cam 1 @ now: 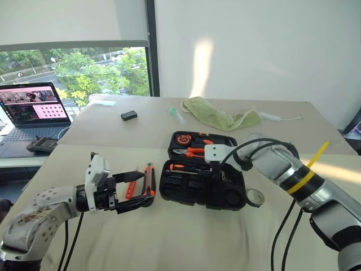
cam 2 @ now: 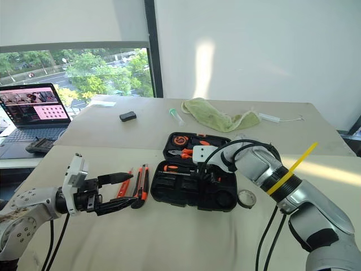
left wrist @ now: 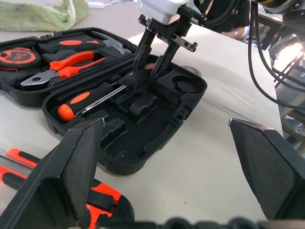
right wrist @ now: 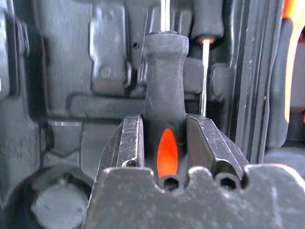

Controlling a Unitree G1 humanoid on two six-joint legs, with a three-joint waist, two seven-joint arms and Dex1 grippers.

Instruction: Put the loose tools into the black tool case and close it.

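Over the open case, right fingers clenched a black-orange screwdriver; left fingers gaped beside its left edge.

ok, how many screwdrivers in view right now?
2. One screwdriver lies in the black tool case, in its near half; a second screwdriver is gripped by the right gripper over the case. Others may be hidden.

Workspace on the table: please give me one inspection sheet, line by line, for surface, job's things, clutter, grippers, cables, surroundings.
Surface: table under pale cloth.
Job's things: black tool case open; one screwdriver lies inside; utility knife, slim orange tool and tape roll outside.
Clutter: green towel, small black box.
Grippers: left gripper open, empty; right gripper shut on second screwdriver over the case.
Cables: black, along right arm.
Surroundings: laptop, window.
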